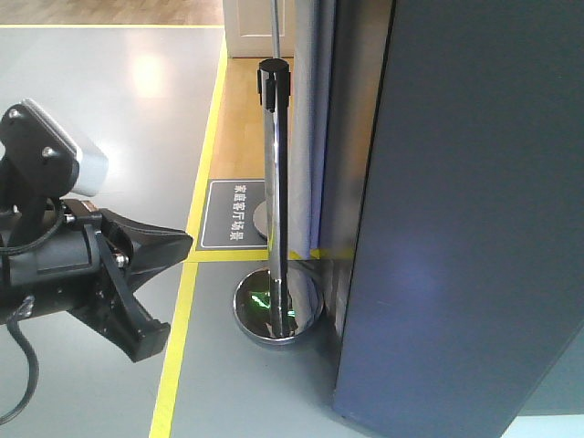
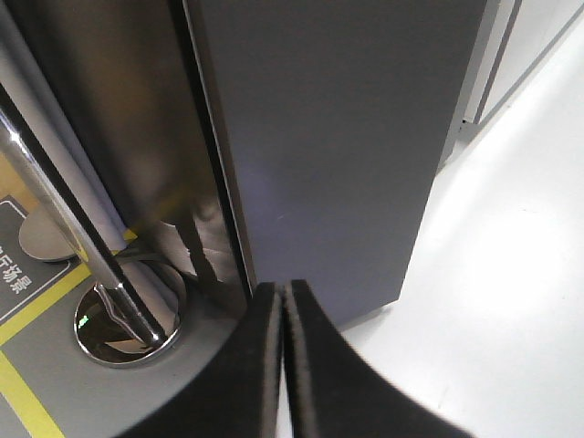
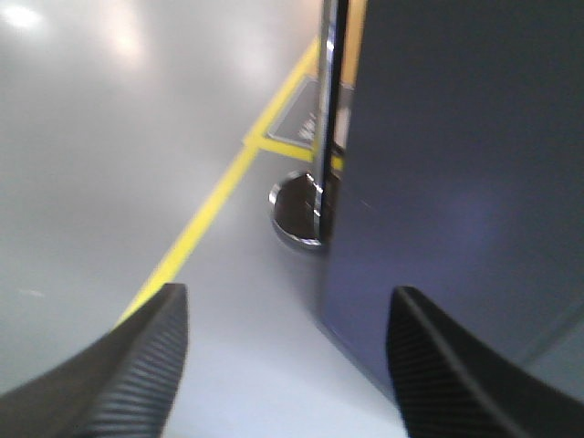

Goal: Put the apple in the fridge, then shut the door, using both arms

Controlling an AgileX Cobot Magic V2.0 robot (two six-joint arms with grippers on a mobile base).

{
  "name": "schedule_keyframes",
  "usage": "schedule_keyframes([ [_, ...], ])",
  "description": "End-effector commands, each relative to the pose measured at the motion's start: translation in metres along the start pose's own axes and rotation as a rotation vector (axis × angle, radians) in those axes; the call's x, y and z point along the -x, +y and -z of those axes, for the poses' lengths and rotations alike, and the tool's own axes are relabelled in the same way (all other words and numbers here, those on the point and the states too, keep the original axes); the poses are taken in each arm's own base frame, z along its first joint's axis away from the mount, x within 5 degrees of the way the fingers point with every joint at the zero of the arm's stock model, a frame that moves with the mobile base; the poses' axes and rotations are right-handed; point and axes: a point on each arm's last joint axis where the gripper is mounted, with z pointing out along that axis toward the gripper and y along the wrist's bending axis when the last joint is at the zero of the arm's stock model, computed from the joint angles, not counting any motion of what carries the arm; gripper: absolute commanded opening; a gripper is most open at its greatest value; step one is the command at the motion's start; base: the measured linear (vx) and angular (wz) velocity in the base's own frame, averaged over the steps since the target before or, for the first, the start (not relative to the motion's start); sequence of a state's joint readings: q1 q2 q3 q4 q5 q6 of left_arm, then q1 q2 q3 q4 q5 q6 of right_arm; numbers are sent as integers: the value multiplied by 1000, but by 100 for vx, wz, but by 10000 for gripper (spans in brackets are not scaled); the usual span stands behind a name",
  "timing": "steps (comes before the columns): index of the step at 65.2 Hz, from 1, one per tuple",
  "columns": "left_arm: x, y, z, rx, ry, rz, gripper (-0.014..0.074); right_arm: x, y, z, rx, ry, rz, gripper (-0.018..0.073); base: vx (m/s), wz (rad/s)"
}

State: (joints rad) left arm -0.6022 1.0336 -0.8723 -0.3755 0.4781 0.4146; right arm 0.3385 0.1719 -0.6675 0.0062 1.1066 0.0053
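The fridge (image 1: 474, 210) stood dark grey. Left of it the left hand (image 2: 283, 315) was pressed together, empty; the right hand (image 3: 287, 356) gaped wide, empty.

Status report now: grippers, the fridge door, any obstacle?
Left gripper shut, empty, tips near the dark grey door. Right gripper open, empty. Apple not in view. Chrome barrier post stands beside the fridge.

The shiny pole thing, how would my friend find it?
Look for the big dark grey fridge filling the right side. Just left of it, on the grey floor by the yellow line, stands the shiny pole. It's the only mirror-bright thing, with a black cap and a round dome base.
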Motion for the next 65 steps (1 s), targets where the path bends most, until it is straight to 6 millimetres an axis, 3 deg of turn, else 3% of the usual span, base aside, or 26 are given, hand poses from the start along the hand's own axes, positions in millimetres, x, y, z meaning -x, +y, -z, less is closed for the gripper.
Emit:
schedule_keyframes([
  [1,13,1,8,20,-91,10,-6,18,-3,-7,-36,-37,15,371,0,0],
  [31,13,1,8,20,-91,10,-6,56,-11,-56,-128,-34,83,-12,0,0],
  [49,13,1,8,20,-91,10,-6,75,-24,-80,-272,-29,47,-6,0,0],
  [65,13,1,8,20,-91,10,-6,114,-36,-89,-410,-81,14,-3,0,0],
])
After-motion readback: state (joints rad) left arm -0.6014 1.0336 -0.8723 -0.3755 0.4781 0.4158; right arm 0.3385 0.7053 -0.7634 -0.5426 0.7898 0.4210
